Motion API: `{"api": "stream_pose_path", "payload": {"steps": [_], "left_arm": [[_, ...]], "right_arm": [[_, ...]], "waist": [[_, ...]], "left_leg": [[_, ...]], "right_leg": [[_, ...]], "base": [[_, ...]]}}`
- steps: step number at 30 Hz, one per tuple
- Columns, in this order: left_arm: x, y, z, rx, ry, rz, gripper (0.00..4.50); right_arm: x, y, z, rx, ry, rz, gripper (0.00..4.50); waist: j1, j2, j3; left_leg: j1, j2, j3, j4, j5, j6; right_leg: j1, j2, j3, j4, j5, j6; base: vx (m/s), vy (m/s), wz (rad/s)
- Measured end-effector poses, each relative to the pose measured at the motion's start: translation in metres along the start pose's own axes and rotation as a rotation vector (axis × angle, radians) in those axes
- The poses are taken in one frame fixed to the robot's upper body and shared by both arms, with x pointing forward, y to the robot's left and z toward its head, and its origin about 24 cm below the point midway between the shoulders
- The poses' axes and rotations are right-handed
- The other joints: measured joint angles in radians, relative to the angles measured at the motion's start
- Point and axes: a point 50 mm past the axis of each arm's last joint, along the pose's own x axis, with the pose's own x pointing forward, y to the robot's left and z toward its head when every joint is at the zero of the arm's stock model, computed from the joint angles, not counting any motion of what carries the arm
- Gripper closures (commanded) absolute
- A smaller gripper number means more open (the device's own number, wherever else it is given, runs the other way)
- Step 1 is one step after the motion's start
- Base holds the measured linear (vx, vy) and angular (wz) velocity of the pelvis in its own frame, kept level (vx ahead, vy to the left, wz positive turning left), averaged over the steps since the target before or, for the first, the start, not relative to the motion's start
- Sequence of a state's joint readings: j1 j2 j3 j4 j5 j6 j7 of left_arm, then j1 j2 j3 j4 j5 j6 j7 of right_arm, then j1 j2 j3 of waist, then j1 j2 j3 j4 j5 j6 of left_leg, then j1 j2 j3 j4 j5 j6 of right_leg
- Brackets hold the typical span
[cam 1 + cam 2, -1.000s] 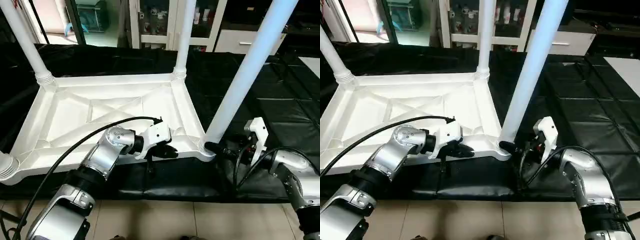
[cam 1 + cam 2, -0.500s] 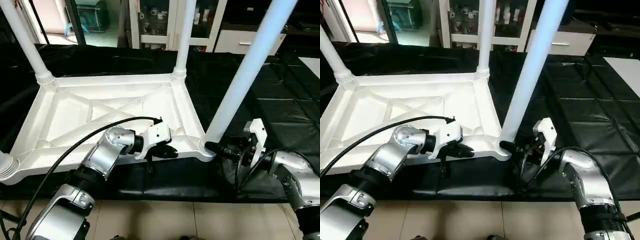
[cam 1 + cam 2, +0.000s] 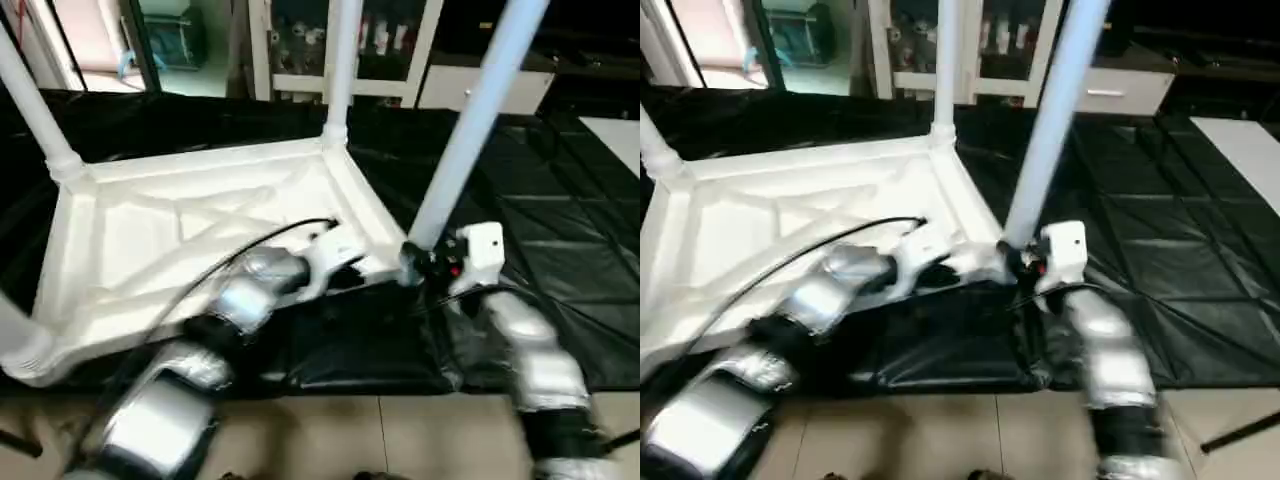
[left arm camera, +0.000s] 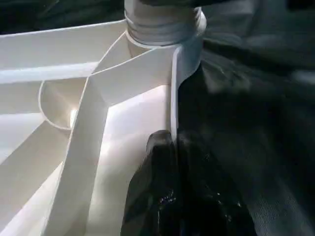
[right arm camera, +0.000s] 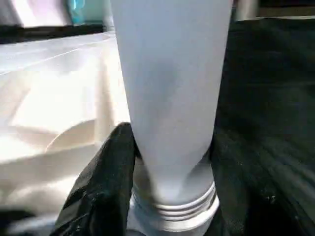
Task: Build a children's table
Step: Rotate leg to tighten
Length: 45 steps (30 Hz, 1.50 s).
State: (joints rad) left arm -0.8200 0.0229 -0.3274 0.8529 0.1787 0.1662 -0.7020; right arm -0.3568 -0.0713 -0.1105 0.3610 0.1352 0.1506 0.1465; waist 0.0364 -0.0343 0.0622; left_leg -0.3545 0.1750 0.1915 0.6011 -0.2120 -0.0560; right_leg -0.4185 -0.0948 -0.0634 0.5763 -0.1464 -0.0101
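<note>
While the right end effector (image 5: 167, 196) straddles the base of the near-right leg (image 3: 470, 120), one black finger (image 5: 98, 182) lies against each side of the tube just above its ribbed collar, so the jaws stand at a middling width, closed around the leg (grip looks firm in the wrist view; cannot confirm force); the leg's long axis runs up and away from the wrist, nearly upright, leaning slightly to the robot's right.

Left end effector (image 4: 170, 191): fingers pinched narrow on the raised rim of the table top (image 3: 190, 230), one inside the rim, one outside, along the near edge just left of the same corner socket (image 4: 165, 24); this reads as a steadying hold.

The top lies upside down on the black-sheeted surface (image 3: 580, 220), ribbed underside up; the far-right leg (image 3: 340, 60) and far-left leg (image 3: 30, 100) are upright in their sockets; the near-left socket (image 3: 25, 345) is at the frame edge, its leg not readable.

Key relation: the leg sits directly between the right fingers, socket immediately below, and the right arm is the nearer one. Judgement: the next move is twisting or pressing along the leg's axis into the socket; the risk is the top shifting if the left pinch slips.
</note>
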Motion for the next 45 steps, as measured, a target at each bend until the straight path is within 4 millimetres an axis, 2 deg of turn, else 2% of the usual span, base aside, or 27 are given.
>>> {"api": "stream_pose_path", "payload": {"steps": [5, 15, 16, 17, 19, 21, 23, 25, 33, 36, 41, 45], "left_arm": [[0.009, -0.006, 0.008, 0.005, -0.022, 0.02, 4.5], [0.007, -0.001, 0.005, 0.041, -0.025, 0.021, 4.5], [0.007, -0.001, 0.005, 0.044, -0.027, 0.016, 4.5], [0.006, -0.001, 0.005, 0.049, -0.029, 0.014, 4.5], [0.003, 0.003, 0.003, 0.054, -0.026, 0.024, 4.5], [0.001, 0.006, 0.001, 0.064, -0.027, 0.032, 4.5], [0.0, 0.007, 0.0, 0.076, -0.03, 0.029, 4.5], [0.0, 0.006, 0.0, 0.09, -0.032, 0.023, 4.5], [0.003, 0.004, 0.001, 0.191, -0.055, 0.003, 4.5], [0.007, 0.002, 0.003, 0.218, -0.059, 0.001, 4.5], [0.012, -0.001, 0.009, 0.231, -0.069, 0.008, 4.5], [0.014, -0.001, 0.01, 0.215, -0.073, 0.023, 4.5]], "right_arm": [[0.004, 0.004, 0.004, -0.031, -0.025, -0.106, 2.62], [0.003, 0.001, 0.004, -0.043, -0.036, -0.08, 2.62], [0.003, 0.0, 0.004, -0.043, -0.036, -0.065, 2.06], [0.002, 0.0, 0.003, -0.042, -0.036, -0.047, 1.92], [-0.001, 0.0, 0.003, -0.049, -0.039, -0.008, 1.86], [-0.007, 0.0, 0.001, -0.049, -0.044, 0.02, 1.57], [-0.01, -0.002, -0.001, -0.061, -0.038, 0.03, 1.47], [-0.015, -0.005, -0.001, -0.07, -0.045, 0.023, 1.39], [-0.039, -0.021, -0.009, -0.098, -0.043, -0.055, 0.62], [-0.045, -0.023, -0.01, -0.116, -0.042, -0.068, 0.38], [-0.051, -0.022, -0.015, -0.114, -0.008, -0.05, 0.38], [-0.05, -0.012, -0.015, -0.121, -0.001, 0.024, 0.38]], "waist": [[0.004, 0.001, 0.0], [0.008, 0.002, 0.0], [0.008, 0.003, 0.001], [0.008, 0.003, 0.001], [0.007, 0.003, 0.001], [0.001, 0.003, 0.001], [0.001, 0.004, 0.002], [0.002, 0.004, 0.002], [0.004, 0.009, 0.002], [0.01, 0.011, 0.003], [0.022, 0.016, 0.006], [0.022, 0.021, 0.008]], "left_leg": [[-0.003, 0.0, 0.0, -0.002, 0.0, 0.003], [-0.002, 0.001, 0.0, -0.005, 0.001, 0.005], [-0.002, 0.001, 0.0, -0.005, 0.001, 0.005], [-0.002, 0.001, 0.0, -0.005, 0.001, 0.005], [-0.002, 0.002, 0.0, -0.005, 0.002, 0.006], [-0.002, 0.002, 0.0, -0.005, 0.002, 0.007], [-0.002, 0.002, 0.0, -0.005, 0.002, 0.007], [-0.002, 0.002, 0.0, -0.005, 0.002, 0.006], [-0.002, 0.002, 0.0, -0.005, 0.0, 0.003], [-0.003, 0.002, 0.0, -0.005, 0.0, 0.002], [-0.005, 0.002, 0.0, -0.005, 0.0, 0.002], [-0.006, 0.002, 0.0, -0.005, 0.0, 0.003]], "right_leg": [[-0.001, 0.0, 0.0, 0.001, 0.004, -0.007], [-0.001, 0.001, -0.001, 0.001, 0.003, -0.005], [-0.001, 0.0, -0.001, 0.001, 0.003, -0.005], [-0.001, 0.001, -0.001, 0.001, 0.003, -0.005], [-0.002, 0.001, -0.001, 0.002, 0.003, -0.005], [-0.002, 0.001, -0.001, 0.002, 0.003, -0.005], [-0.002, 0.001, -0.001, 0.002, 0.003, -0.005], [-0.002, 0.001, -0.001, 0.001, 0.003, -0.005], [-0.002, 0.001, -0.001, 0.001, 0.003, -0.004], [-0.001, 0.001, -0.001, 0.001, 0.003, -0.004], [-0.001, 0.0, -0.001, 0.0, 0.003, -0.004], [-0.001, 0.0, -0.001, 0.0, 0.003, -0.004]], "base": [[0.013, -0.001, 0.01], [0.0, 0.0, 0.0], [0.0, 0.0, 0.0], [0.0, 0.0, 0.0], [0.0, 0.0, 0.0], [0.0, 0.0, 0.0], [0.0, 0.0, 0.0], [0.0, 0.0, 0.0], [0.0, 0.0, 0.0], [0.0, 0.0, 0.0], [0.0, 0.0, 0.0], [0.0, 0.0, 0.0]]}}
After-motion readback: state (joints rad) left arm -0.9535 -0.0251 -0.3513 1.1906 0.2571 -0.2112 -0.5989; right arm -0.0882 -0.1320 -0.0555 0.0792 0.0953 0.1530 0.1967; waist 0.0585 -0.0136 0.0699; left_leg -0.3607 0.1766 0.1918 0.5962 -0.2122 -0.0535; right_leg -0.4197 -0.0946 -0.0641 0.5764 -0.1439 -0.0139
